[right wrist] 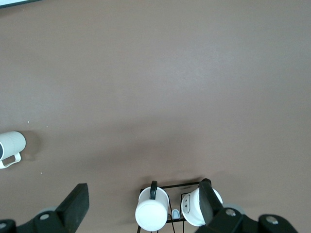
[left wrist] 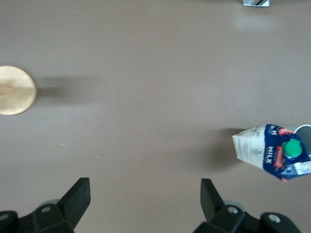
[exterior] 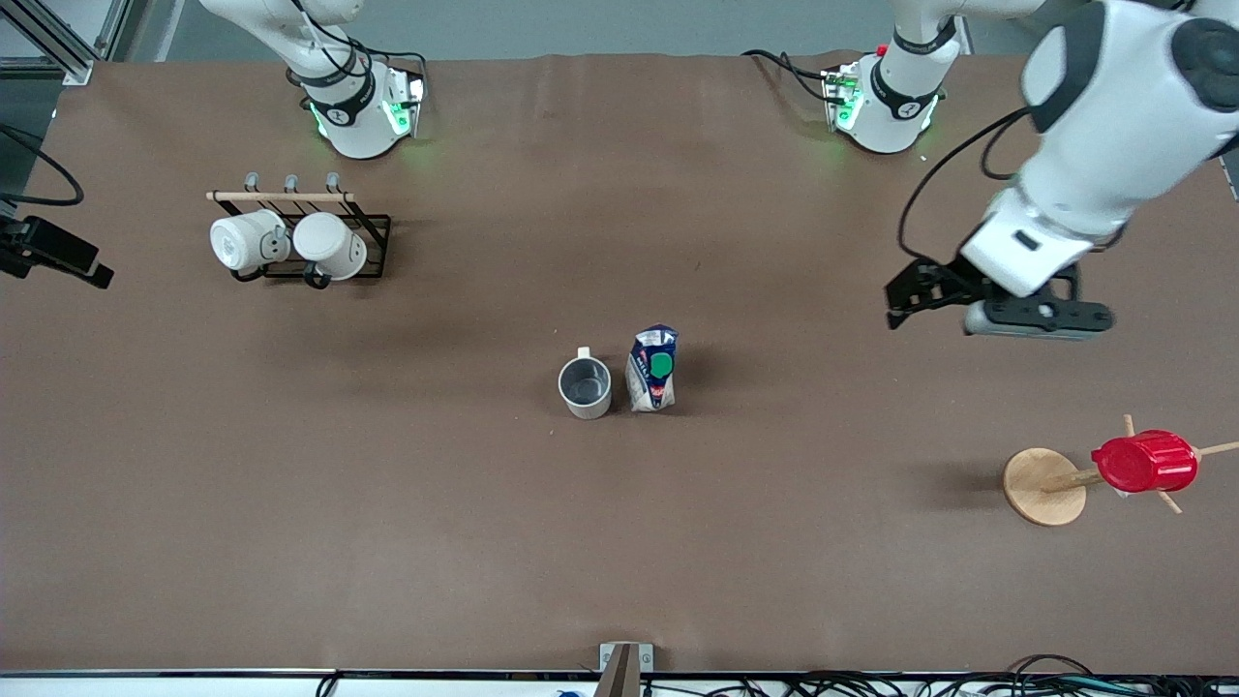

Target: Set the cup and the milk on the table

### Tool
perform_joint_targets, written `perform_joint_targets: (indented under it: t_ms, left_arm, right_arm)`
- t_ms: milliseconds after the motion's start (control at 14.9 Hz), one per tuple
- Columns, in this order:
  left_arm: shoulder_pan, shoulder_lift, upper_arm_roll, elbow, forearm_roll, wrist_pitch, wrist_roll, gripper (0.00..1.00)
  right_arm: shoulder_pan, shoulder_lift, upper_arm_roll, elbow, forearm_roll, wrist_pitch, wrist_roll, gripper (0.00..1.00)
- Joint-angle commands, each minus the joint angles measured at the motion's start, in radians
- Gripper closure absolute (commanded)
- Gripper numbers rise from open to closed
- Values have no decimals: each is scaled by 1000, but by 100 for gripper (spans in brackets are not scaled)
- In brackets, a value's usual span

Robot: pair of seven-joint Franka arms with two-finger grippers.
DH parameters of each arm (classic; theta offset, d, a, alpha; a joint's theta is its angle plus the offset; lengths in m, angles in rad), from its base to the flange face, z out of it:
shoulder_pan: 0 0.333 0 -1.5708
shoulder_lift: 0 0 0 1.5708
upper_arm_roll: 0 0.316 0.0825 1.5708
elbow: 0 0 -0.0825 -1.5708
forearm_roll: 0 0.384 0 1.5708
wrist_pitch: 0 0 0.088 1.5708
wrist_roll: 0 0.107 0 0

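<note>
The cup (exterior: 585, 385) stands upright on the brown table (exterior: 387, 503) near its middle, handle toward the robots' bases. The milk (exterior: 653, 368), a blue and white carton with a green cap, stands right beside it toward the left arm's end. My left gripper (exterior: 905, 298) hangs open and empty above the table, toward the left arm's end from the milk. In the left wrist view the gripper (left wrist: 146, 196) is over bare table, with the milk (left wrist: 269, 151) and the cup's rim (left wrist: 305, 133) off to one side. My right gripper (right wrist: 143, 201) is open and empty, high over the mug rack; the cup (right wrist: 10, 145) shows at that view's edge.
A black wire rack (exterior: 373, 247) with two white mugs (exterior: 247, 240) (exterior: 329, 244) stands toward the right arm's end, near the bases. A round wooden disc (exterior: 1043, 486) with a pegged stand holds a red ribbed cup (exterior: 1144, 462) toward the left arm's end.
</note>
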State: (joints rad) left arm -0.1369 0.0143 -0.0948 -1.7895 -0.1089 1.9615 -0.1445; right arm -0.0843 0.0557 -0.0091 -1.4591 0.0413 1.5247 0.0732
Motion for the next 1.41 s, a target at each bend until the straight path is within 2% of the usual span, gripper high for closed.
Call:
perform_joint_targets:
  t_ms: [0, 268, 402, 1073, 1341]
  left_arm:
    - [28, 12, 4, 102, -12, -143, 74, 0]
    - [30, 53, 69, 267, 6, -324, 131, 0]
    - [28, 61, 66, 312, 110, -387, 134, 0]
    - [51, 69, 58, 303, 114, -398, 134, 0]
    - [60, 69, 52, 308, 87, -363, 51, 0]
  right_arm:
    - [5, -30, -6, -32, 11, 11, 2, 0]
    - [3, -31, -6, -32, 11, 9, 2, 0]
    - [5, -30, -6, -32, 11, 8, 2, 0]
    - [3, -31, -6, -32, 11, 3, 2, 0]
    - [3, -31, -6, -32, 11, 3, 2, 0]
